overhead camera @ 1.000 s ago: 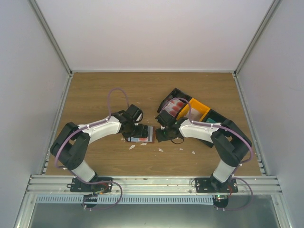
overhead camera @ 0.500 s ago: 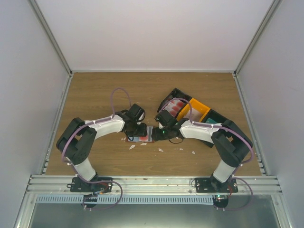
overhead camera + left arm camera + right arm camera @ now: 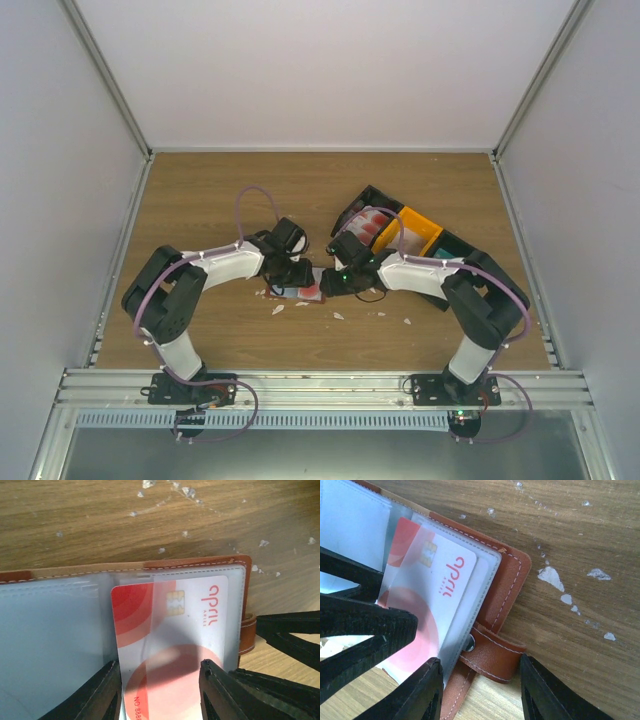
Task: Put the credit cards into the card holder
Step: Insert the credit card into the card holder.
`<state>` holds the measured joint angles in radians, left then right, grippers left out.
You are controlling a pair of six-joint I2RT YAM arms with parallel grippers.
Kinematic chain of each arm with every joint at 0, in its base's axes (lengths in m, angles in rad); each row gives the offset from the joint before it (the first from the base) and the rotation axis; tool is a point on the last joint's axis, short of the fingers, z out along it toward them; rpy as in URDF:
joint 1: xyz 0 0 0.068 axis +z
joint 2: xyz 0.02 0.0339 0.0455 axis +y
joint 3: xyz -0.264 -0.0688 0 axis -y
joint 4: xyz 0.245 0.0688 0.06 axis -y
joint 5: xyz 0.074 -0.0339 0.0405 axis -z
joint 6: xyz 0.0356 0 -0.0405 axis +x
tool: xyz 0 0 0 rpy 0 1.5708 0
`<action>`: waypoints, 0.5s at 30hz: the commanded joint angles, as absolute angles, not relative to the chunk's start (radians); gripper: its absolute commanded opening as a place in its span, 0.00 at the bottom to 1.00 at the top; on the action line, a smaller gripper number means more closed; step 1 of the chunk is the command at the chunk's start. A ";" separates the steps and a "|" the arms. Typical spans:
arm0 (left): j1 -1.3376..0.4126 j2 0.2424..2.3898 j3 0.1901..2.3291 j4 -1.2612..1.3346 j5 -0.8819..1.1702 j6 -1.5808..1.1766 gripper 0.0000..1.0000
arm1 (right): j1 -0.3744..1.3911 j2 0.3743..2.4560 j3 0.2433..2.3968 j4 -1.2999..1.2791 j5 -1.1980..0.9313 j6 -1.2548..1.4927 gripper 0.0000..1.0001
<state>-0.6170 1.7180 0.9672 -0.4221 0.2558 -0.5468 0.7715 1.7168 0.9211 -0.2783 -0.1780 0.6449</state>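
We find the card holder lying open on the tabletop, between both tools. A red-and-white credit card sits partway under its clear pocket. The left tool is over the card's end, fingers half apart; we cannot tell if it pinches. The right tool straddles the holder's snap tab, its grasp equally unclear. White scraps lie just beside the holder.

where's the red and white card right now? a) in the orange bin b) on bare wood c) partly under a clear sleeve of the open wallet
c, the red-and-white card lies partly beneath a clear pocket of the open card holder.
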 commanded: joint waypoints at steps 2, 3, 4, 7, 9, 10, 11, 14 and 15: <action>-0.617 1.735 0.961 -0.355 0.373 -0.520 0.44 | 0.762 1.736 0.913 -0.265 -0.191 0.636 0.43; -0.616 1.736 0.958 -0.347 0.394 -0.515 0.43 | 0.761 1.736 0.913 -0.265 -0.193 0.634 0.43; -0.616 1.736 0.957 -0.337 0.414 -0.511 0.43 | 0.762 1.736 0.912 -0.265 -0.195 0.634 0.43; -0.614 1.736 0.954 -0.327 0.432 -0.506 0.42 | 0.757 1.732 0.909 -0.260 -0.199 0.631 0.43; -0.614 1.733 0.955 -0.330 0.419 -0.505 0.41 | 0.752 1.724 0.907 -0.266 -0.189 0.632 0.43; -0.614 1.727 0.954 -0.332 0.407 -0.505 0.41 | 0.748 1.715 0.905 -0.271 -0.182 0.632 0.43; -0.612 1.721 0.954 -0.337 0.392 -0.506 0.41 | 0.745 1.708 0.904 -0.276 -0.170 0.631 0.43; -0.611 1.685 0.953 -0.348 0.347 -0.505 0.45 | 0.734 1.656 0.911 -0.307 -0.122 0.613 0.45; -0.609 1.663 0.953 -0.347 0.336 -0.504 0.48 | 0.731 1.635 0.916 -0.318 -0.112 0.600 0.46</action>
<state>-0.6098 1.7245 0.9634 -0.3969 0.3576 -0.5209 0.7452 1.7115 0.9169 -0.2855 -0.1654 0.6373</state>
